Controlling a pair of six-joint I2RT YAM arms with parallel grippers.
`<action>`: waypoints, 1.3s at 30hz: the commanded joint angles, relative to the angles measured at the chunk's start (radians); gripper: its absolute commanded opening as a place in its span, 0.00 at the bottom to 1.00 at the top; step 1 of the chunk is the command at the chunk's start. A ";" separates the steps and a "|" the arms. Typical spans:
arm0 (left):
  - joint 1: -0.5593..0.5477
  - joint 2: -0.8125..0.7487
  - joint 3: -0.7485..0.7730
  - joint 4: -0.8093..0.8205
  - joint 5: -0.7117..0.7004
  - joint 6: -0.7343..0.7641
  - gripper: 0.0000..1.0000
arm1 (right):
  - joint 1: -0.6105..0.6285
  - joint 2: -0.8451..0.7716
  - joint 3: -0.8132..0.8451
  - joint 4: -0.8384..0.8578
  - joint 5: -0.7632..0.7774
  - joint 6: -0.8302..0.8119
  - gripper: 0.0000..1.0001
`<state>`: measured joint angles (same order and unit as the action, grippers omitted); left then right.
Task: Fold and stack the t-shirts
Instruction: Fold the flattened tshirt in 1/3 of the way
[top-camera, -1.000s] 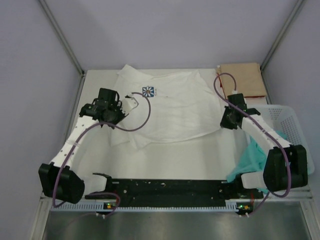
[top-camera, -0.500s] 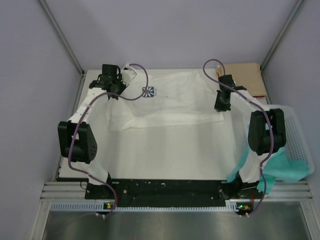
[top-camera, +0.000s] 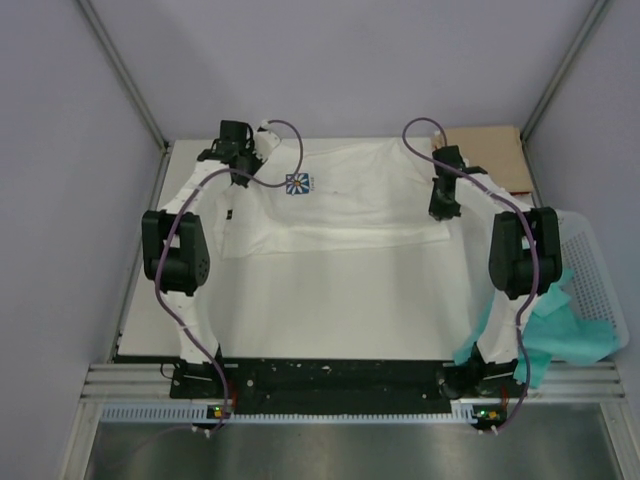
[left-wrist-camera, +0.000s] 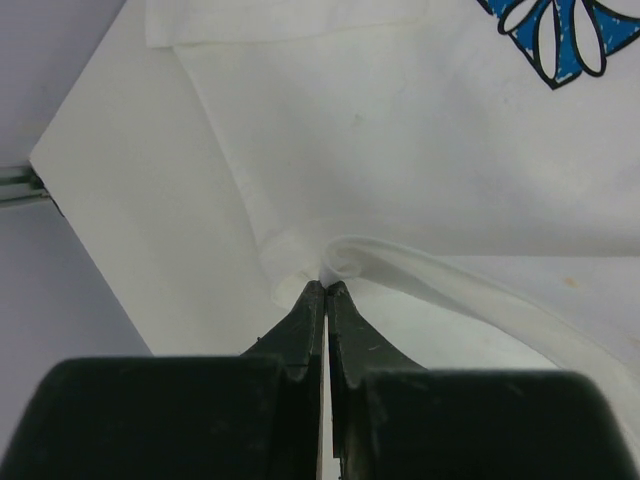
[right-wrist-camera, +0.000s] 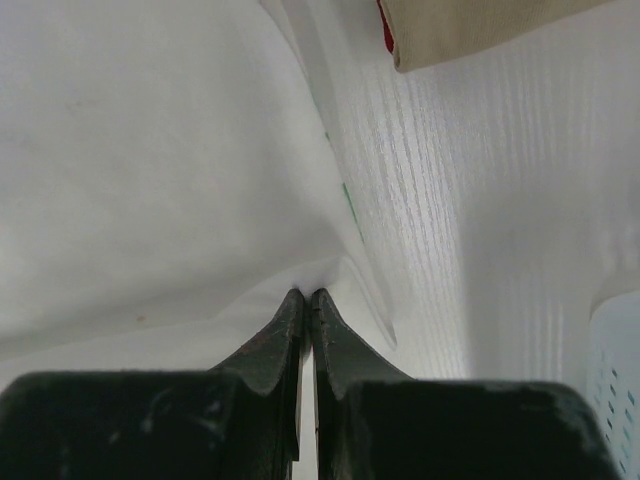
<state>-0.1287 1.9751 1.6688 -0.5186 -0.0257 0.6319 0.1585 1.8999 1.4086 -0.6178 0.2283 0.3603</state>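
White cloth fills the far half of the table (top-camera: 330, 310): the white t-shirt (top-camera: 350, 200) lies spread there, daisy print (top-camera: 297, 183) facing up near its left side, with its near edge in a fairly straight line across the middle. By my reading, the fold of this shirt is the step in hand. The left gripper (left-wrist-camera: 325, 290) has its jaws pressed together on a small pucker of the shirt's edge by the left sleeve. The right gripper (right-wrist-camera: 303, 295) is clamped the same way on the shirt's right edge, so both pinch thin fabric and nothing else. The tan t-shirt (top-camera: 485, 160) lies already folded at the far right corner, just beside the white one (likely the base of the stack). More cloth, a teal piece (top-camera: 560, 330), hangs out of the mesh basket (top-camera: 590, 260) on the right. The next move probably calls for both grippers to open and let go of the shirt.
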 joint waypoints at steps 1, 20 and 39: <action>-0.002 0.025 0.075 0.100 -0.014 -0.009 0.00 | -0.010 0.022 0.059 0.006 0.023 -0.001 0.00; -0.020 0.224 0.291 0.065 -0.262 -0.086 0.14 | -0.011 0.117 0.190 -0.010 0.098 0.005 0.17; 0.009 -0.352 -0.364 -0.129 0.294 0.343 0.53 | -0.010 -0.234 -0.213 -0.010 0.020 0.077 0.69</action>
<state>-0.1135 1.7859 1.4834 -0.6174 0.0719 0.7265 0.1547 1.7100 1.2694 -0.6594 0.3157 0.3820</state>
